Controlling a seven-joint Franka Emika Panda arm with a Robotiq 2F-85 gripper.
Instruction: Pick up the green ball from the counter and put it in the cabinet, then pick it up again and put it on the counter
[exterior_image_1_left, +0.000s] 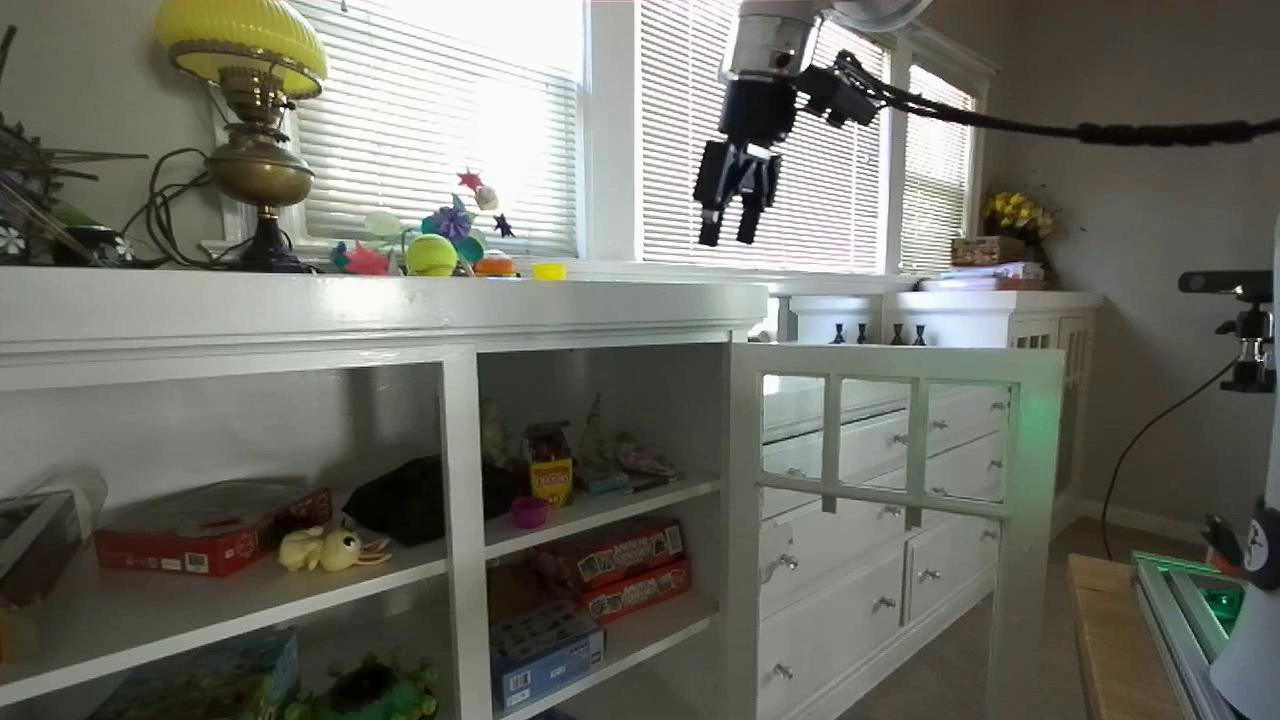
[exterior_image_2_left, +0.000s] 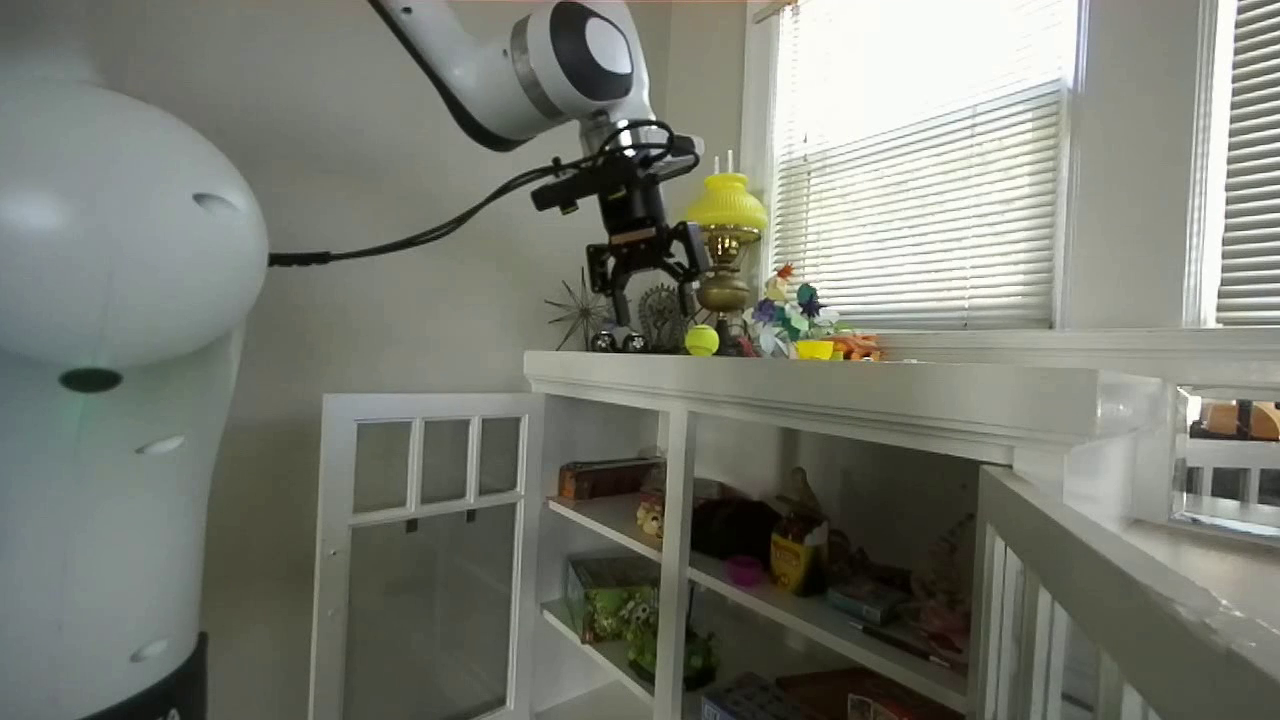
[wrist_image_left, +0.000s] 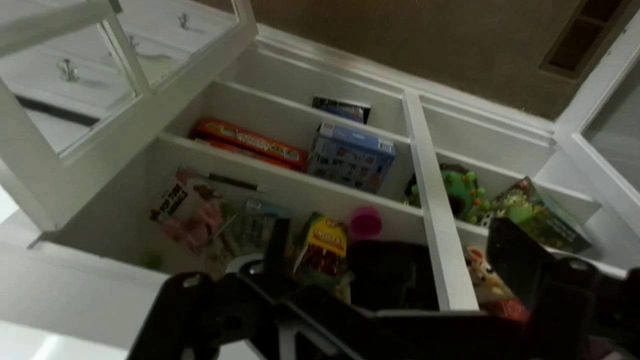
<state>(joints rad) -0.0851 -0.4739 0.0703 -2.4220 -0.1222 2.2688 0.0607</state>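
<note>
1. Count one green ball (exterior_image_2_left: 702, 340) on the counter (exterior_image_2_left: 800, 382).
2. Add one lamp (exterior_image_1_left: 260, 180) with one yellow shade (exterior_image_1_left: 240, 30) there.
3. See two shiny round pieces (exterior_image_2_left: 635, 343) in an exterior view.
4. Count one cabinet (exterior_image_1_left: 459, 540), two open paned doors (exterior_image_2_left: 340, 540), one vertical divider (wrist_image_left: 435, 215).
5. Find one yellow crayon box (exterior_image_1_left: 551, 482) and one pink cup (exterior_image_1_left: 529, 512) on the upper shelf (exterior_image_1_left: 610, 521).
6. Tally two stacked red boxes (exterior_image_1_left: 635, 592) and one blue box (exterior_image_1_left: 547, 650) below.
7. Add one flat red box (exterior_image_1_left: 170, 550) and one pale yellow toy (exterior_image_1_left: 325, 549) across the divider.
8. Count four small dark stands (exterior_image_1_left: 862, 333) farther back.
9. See three windows (exterior_image_1_left: 765, 200) in an exterior view.
</note>
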